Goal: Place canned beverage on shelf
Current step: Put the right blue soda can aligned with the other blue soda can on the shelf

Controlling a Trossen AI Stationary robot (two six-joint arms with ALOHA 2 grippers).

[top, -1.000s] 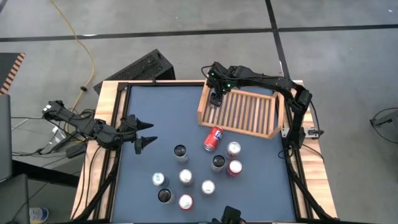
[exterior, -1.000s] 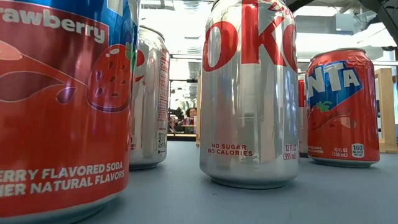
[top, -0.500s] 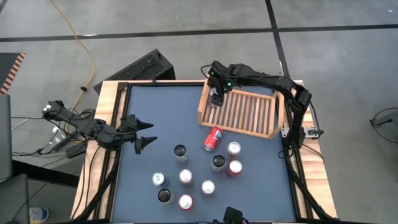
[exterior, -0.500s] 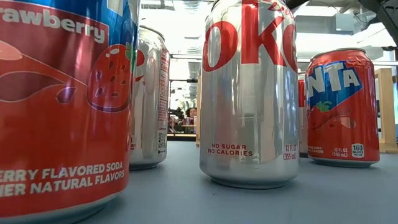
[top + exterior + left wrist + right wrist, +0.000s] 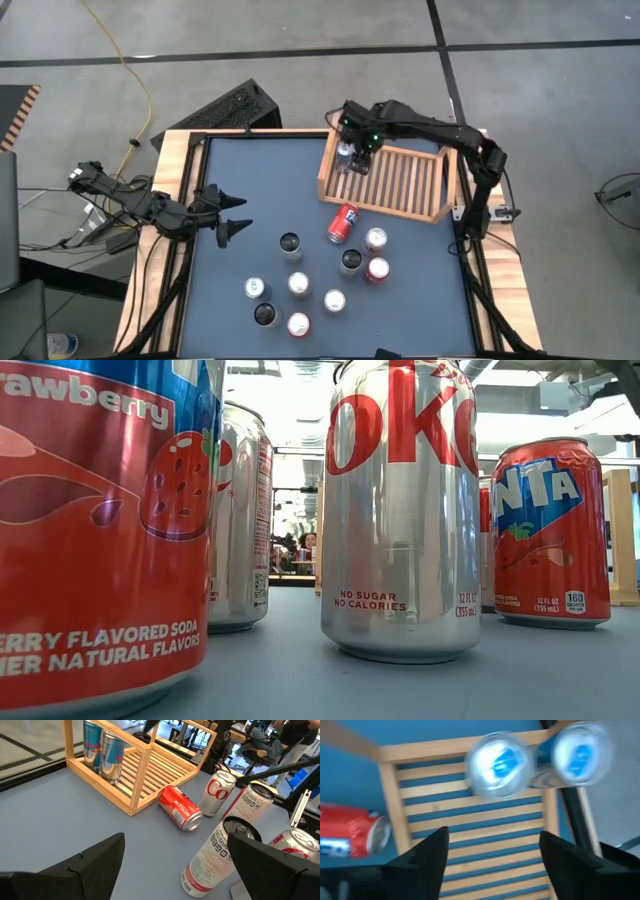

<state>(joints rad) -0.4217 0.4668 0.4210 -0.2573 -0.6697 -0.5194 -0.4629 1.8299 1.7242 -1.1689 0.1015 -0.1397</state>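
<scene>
Blue-grey matting covers the surface (image 5: pixel 260 190) you are working over, framed in pale wood, with grey floor all round. Your shelf (image 5: pixel 400 182) sits at the far right of it, and two slim silver-and-blue cans (image 5: pixel 102 749) already stand upright, touching, in its far left corner. The right gripper (image 5: pixel 358 150) hangs just above and beside that pair, fingers spread and holding nothing; from its wrist camera you look straight down on both can tops (image 5: pixel 502 765).

Your left gripper (image 5: pixel 228 215) waits at the left edge of the surface, fingers spread wide and empty.

Still to be shelved: a red can lying on its side (image 5: pixel 343 222) just outside the shelf's near board, and a cluster of upright cans (image 5: pixel 300 285) nearer the front.

Watch the exit. The right fingers are close to the placed cans, so a sideways sweep before lifting could clip one and topple both, or nudge the shelf itself. The tipped red can may roll when you pinch it, and reaching into the tight cluster risks knocking neighbours over.
</scene>
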